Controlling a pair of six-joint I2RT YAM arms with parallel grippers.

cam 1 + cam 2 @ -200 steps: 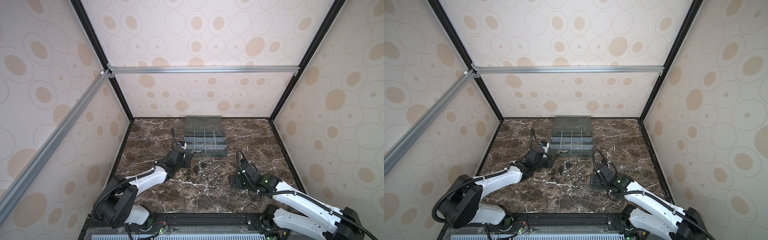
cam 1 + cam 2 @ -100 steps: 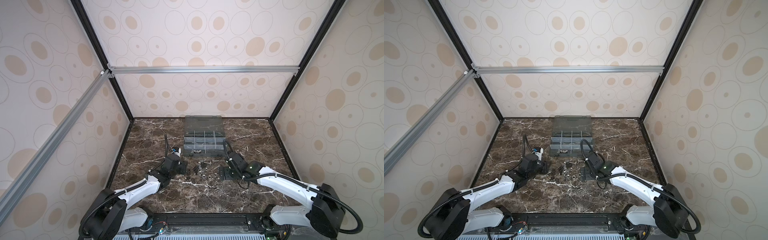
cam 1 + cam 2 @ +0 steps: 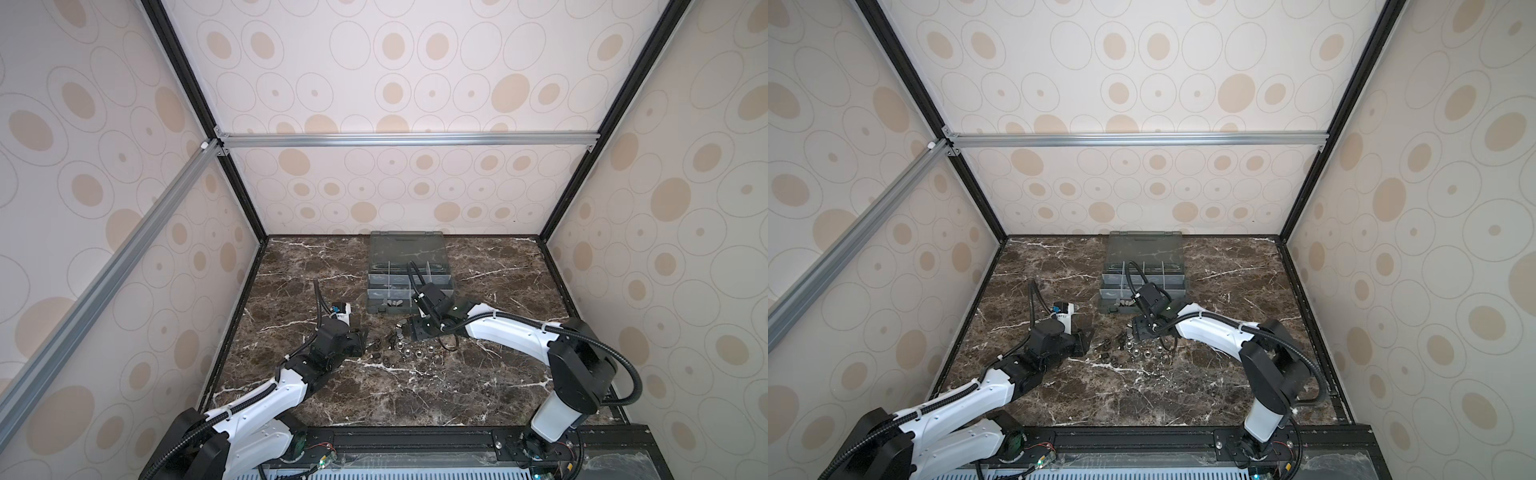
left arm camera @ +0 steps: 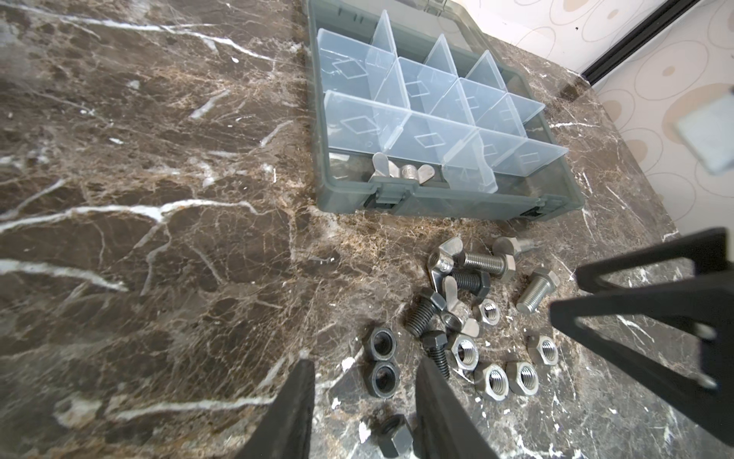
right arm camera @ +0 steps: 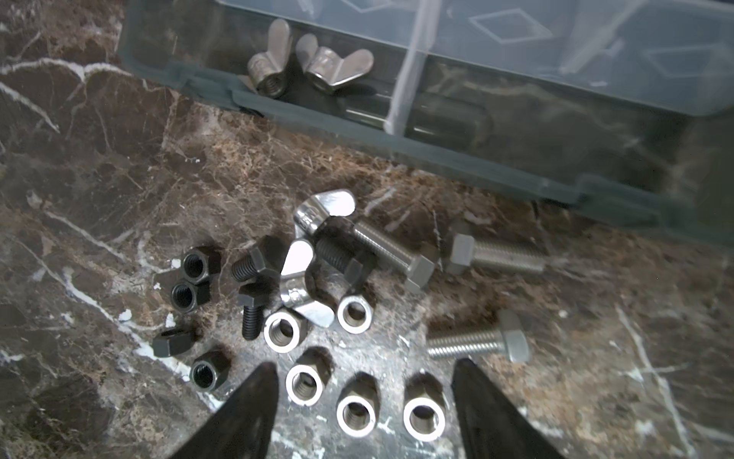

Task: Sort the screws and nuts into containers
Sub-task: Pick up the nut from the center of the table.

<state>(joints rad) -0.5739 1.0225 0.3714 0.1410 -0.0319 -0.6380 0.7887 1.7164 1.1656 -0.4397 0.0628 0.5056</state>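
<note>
Low over loose hardware on the dark marble table (image 4: 159, 198), the right tool (image 5: 363, 365) stands with its jaws well apart and nothing gripped. In the right wrist view three shiny silver nuts (image 5: 357, 409) lie in a row in the gap between its fingers, and a silver screw (image 5: 476, 343) lies just beyond one fingertip.

The left tool (image 4: 365, 359) shows a narrower gap and is also empty. Two black nuts (image 4: 382, 345), touching each other, lie just ahead of its fingertips, and a third lies between the fingers. In both top views the tools face each other across the pile.

The pile mixes hex-headed screws with threaded shanks, silver and black, hex nuts in both finishes and silver wing nuts (image 5: 325, 208).

Just behind it stands the grey translucent organiser box (image 4: 437, 200), lid open, its containers (image 4: 429, 135) split by pale dividers. Two stored wing nuts (image 5: 310, 59) lie in the front-row compartment on the left arm's side.
</note>
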